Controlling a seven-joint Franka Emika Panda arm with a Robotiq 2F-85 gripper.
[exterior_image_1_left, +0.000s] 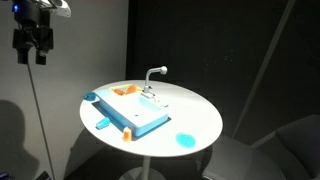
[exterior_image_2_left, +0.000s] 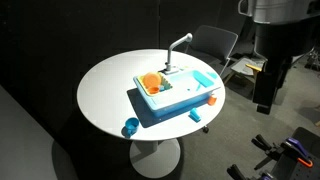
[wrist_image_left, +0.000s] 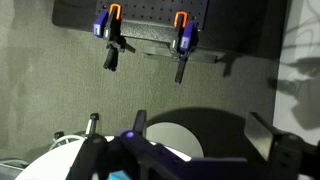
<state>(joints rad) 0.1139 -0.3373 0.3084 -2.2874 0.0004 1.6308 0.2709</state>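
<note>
Gripper (exterior_image_1_left: 31, 58) is hanging high with its fingers apart, holding nothing. It is well clear of the toy sink (exterior_image_1_left: 140, 108), which is sitting far below and off to one side on the round table (exterior_image_1_left: 205, 118) — probably a height that is keeping the fingers above the upright faucet (exterior_image_1_left: 155, 75).

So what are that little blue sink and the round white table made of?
The toy sink looks like moulded plastic: flat light-blue colour, rounded edges. Its faucet seems pale plastic too, though it is too small to be sure. The table has a smooth, matte white top, perhaps laminate or painted wood.
</note>
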